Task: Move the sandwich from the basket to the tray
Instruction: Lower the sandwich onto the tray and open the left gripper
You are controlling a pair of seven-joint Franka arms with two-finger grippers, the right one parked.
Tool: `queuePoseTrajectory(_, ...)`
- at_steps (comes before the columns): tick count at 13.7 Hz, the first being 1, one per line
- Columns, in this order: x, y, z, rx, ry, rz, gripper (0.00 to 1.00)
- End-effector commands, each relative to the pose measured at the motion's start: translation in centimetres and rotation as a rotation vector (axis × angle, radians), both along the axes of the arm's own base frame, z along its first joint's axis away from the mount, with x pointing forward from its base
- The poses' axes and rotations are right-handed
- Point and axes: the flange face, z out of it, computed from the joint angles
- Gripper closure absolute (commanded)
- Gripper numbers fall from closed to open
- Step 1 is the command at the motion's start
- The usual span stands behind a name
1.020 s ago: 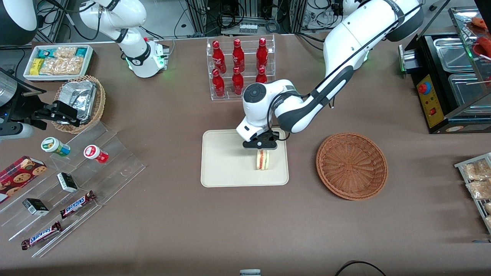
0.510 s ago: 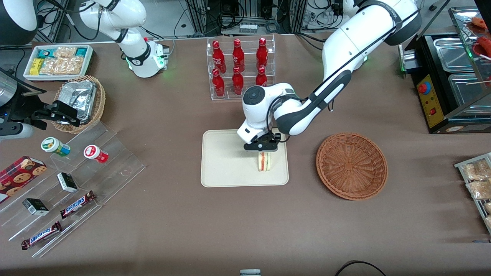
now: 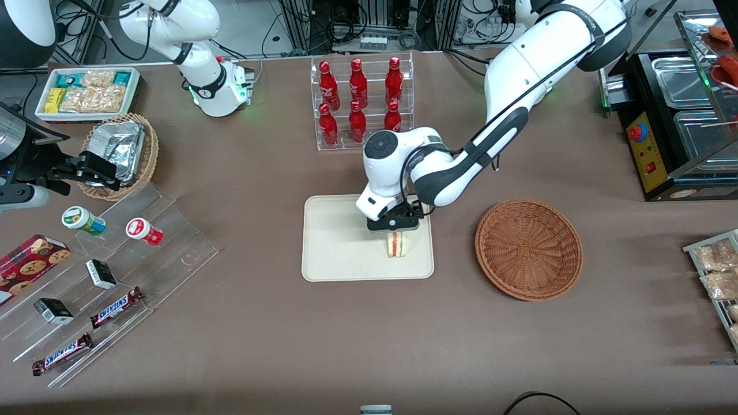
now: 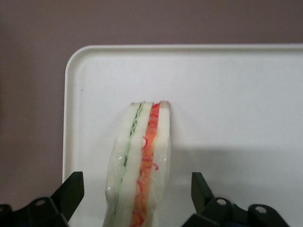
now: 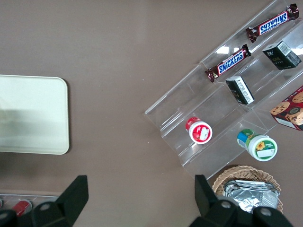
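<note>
Brown cloth covers the table (image 3: 242,323) we see across the front view. At mid-frame lies the flat cream-beige rectangular plastic tray (image 3: 334,242), and toward the working arm's end of the table, at right of centre, sits the wide round reddish-brown wicker basket (image 3: 528,249) with nothing in it. Above the tray's upper right part we find the tool (image 3: 394,225), its fingers (image 4: 71,191) spread apart on either side of the sandwich without touching it. That small triangular white-bread sandwich (image 3: 396,245) stands on edge on the tray, its red and green filling layers showing.
</note>
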Motion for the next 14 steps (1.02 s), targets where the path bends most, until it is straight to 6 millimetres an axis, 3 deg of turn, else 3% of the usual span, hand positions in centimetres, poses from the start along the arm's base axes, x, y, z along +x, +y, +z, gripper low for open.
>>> queuePoseTrajectory(1, 0.4, -1.1, 2.9, -0.025, -0.024, 0.084, 0.0)
queuePoseTrajectory(7, 1.6, -0.8, 8.6, 0.015, 0.03, 0.181, 0.0)
queuePoseTrajectory(9, 2.4, 0.3, 10.8, -0.014, 0.037, 0.211, 0.0)
queuePoseTrajectory(14, 4.2, 2.8, 18.9, -0.079, 0.041, 0.238, 0.0)
